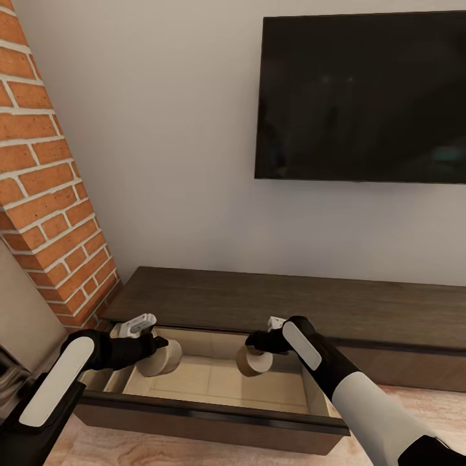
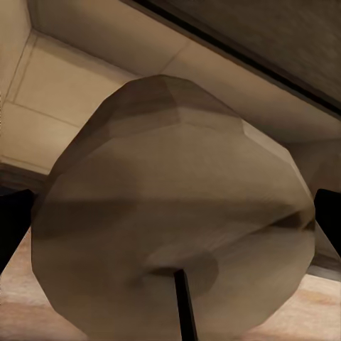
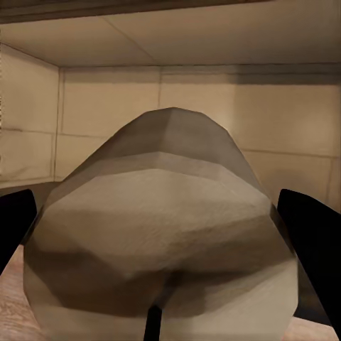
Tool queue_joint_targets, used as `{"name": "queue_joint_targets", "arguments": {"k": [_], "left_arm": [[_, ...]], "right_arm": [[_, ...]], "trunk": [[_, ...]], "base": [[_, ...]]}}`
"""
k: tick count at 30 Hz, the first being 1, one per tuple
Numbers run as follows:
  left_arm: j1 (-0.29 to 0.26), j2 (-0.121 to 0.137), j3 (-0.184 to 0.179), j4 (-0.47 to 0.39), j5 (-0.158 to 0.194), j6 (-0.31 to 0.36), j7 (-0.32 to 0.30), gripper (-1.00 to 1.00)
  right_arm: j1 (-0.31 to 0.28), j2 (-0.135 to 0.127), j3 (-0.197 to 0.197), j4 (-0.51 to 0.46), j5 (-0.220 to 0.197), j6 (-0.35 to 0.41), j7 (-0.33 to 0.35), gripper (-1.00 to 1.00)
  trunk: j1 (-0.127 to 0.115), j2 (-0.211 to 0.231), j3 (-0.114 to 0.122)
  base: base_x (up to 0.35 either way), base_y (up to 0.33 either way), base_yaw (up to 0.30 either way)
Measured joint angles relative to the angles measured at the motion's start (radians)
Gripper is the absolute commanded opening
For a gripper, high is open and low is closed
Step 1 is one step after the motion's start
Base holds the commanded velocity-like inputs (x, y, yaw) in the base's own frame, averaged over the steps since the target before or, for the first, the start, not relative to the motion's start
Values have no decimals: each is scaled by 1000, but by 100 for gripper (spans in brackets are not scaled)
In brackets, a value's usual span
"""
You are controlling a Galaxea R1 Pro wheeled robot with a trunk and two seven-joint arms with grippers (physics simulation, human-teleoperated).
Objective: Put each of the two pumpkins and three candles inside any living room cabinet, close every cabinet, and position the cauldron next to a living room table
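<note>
Room: a plain pale wall (image 1: 175, 129) ahead, a brick pillar (image 1: 48, 188) at the left, a dark TV (image 1: 362, 97) mounted high on the right, pale wood floor (image 1: 149, 450) below.
Left gripper (image 1: 157, 343): down over the open drawer, black fingers (image 2: 14, 224) closed on a beige candle; the wrist view has dark fingers at both sides of the candle, pressed to it.
Left candle (image 1: 160, 358): short fat cylinder, lying tilted with its round end towards the camera, a dark wick (image 2: 185, 305) sticking out of that end. It sits at the drawer's left end, low inside; whether it touches the drawer floor, I can't tell.
Right gripper (image 1: 254, 341): also over the drawer, fingers (image 3: 312, 241) either side of the second candle and pinching it.
Right candle (image 1: 254, 361): same beige, same faceted shape, wick (image 3: 151, 323) towards the wrist camera, held near the drawer's middle, well apart from the left one.
Drawer (image 1: 207, 414): pulled out wide, pale wood inside, dark front edge nearest us. Both candles are within its walls, and bare bottom panel shows between them.
Cabinet (image 1: 291, 301): long, low, dark brown, running along the wall under the TV; its top is just behind both grippers. To the right of the open drawer the front stands flush.
</note>
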Motion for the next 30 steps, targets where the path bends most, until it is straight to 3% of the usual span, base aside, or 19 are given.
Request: {"name": "queue_joint_targets", "arguments": {"k": [8, 23, 30], "left_arm": [[0, 1, -3, 0, -3, 1, 1, -100], [0, 7, -2, -7, -2, 1, 0, -100], [0, 10, 1, -7, -2, 1, 1, -100]], "right_arm": [[0, 0, -1, -1, -1, 1, -6, -100], [0, 7, -1, -1, -1, 1, -6, -100], [0, 7, 0, -1, -1, 1, -5, -100]], "trunk": [[0, 0, 1], [0, 0, 16], [0, 0, 18]], "base": [[0, 0, -27], [20, 0, -213], [2, 195, -39]]}}
